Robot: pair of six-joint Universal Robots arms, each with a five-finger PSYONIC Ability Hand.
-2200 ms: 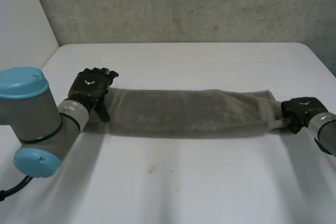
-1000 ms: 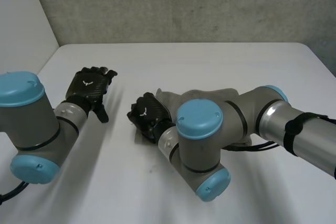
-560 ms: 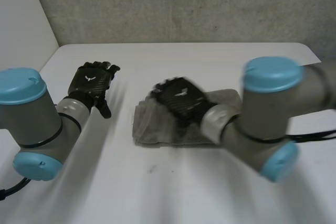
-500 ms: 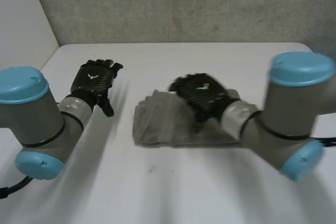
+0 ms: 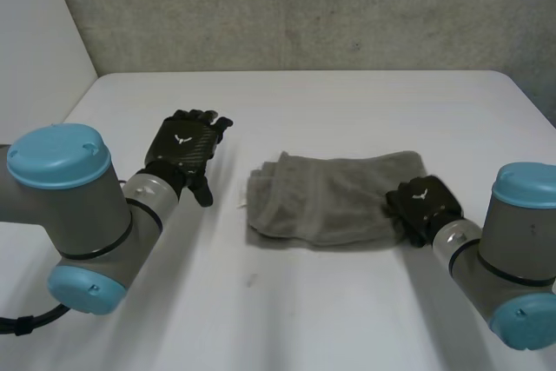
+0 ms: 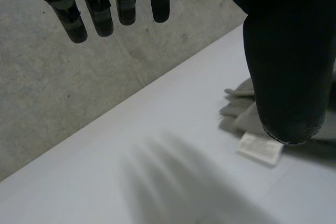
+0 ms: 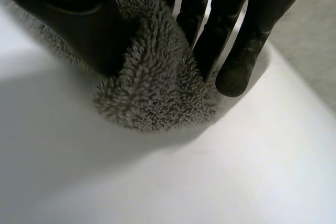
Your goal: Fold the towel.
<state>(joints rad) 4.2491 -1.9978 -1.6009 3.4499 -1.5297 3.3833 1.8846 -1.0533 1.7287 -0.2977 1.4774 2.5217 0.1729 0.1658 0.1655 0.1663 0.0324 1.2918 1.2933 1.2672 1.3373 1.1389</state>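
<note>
The grey towel [image 5: 330,199] lies folded over in the middle of the white table [image 5: 295,310]. Its ragged layered ends point toward my left hand, and its rounded fold is at my right hand. My right hand [image 5: 423,206] pinches that fold [image 7: 157,93] between thumb [image 7: 79,19] and fingers [image 7: 236,30]. My left hand [image 5: 184,152] hovers open a short way from the towel's layered end, touching nothing. In the left wrist view its fingers [image 6: 100,9] are straight, and the towel's corner [image 6: 237,109] with a white label [image 6: 258,148] lies beyond the thumb.
A grey concrete wall [image 5: 304,6] runs along the table's far edge. Bare table surrounds the towel on all sides.
My right hand carried the towel's right end over to the left, laid it down, and drew back to the new fold at the right. My left hand drifted slightly toward the towel.
</note>
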